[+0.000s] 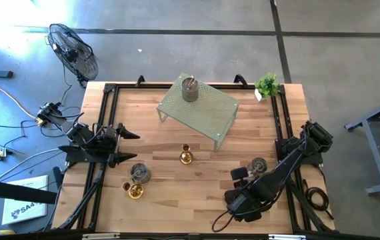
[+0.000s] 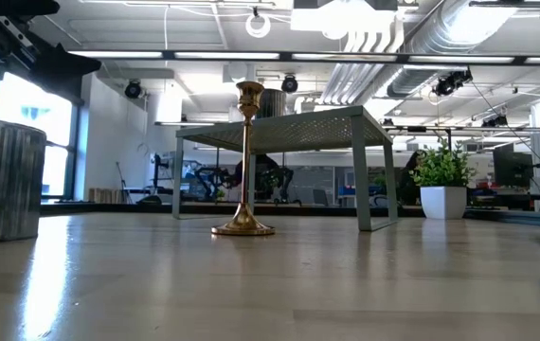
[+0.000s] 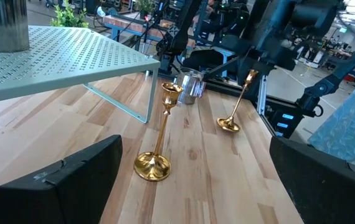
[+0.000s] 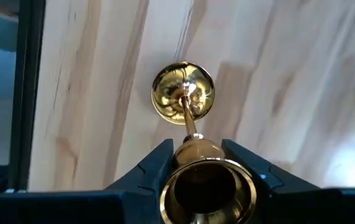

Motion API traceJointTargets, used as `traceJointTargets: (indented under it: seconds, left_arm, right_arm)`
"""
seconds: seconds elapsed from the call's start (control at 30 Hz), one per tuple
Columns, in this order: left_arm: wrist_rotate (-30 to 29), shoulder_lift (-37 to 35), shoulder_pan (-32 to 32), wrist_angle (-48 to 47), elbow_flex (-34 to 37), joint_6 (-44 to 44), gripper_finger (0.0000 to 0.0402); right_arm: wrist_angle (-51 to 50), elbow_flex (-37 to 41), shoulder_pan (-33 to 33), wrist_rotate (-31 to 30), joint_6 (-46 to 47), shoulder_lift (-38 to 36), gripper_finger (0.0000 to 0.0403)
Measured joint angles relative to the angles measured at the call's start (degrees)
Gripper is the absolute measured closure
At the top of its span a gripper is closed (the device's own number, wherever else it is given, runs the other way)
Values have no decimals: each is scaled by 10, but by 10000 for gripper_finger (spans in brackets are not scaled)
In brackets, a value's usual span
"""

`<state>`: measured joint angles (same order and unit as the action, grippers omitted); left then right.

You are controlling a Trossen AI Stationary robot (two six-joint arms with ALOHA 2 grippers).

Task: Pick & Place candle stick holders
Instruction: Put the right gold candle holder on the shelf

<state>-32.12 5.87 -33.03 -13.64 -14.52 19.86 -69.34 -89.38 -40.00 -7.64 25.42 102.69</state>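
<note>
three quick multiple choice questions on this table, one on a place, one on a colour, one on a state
1. What stands on the rack?
A. a mug
B. a grey cup holder
C. a book

2. What colour is the rack?
A. red
B. black
C. pale green

3. How is the right gripper?
A. shut on a gold holder
B. open and empty
C. shut on a sponge

Answers:
1 B, the high view shows the cup on the rack's top.
2 C, its perforated top is pale green.
3 A, the right wrist view shows its fingers clamped round the holder's top.
</note>
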Motion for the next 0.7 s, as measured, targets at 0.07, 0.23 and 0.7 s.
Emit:
traceJointTargets:
  seconds: [0.07, 0.23, 0.7]
  left_arm:
    - [0, 0, 0, 0, 0, 0, 2]
    - [0, 0, 0, -3, 0, 0, 2]
    - [-9, 0, 0, -33, 0, -52, 2]
  right_arm:
    - [0, -26, 3, -22, -22, 0, 288]
    - [1, -119, 21, -56, -114, 0, 288]
    - [-53, -371, 156, -194, -347, -1, 288]
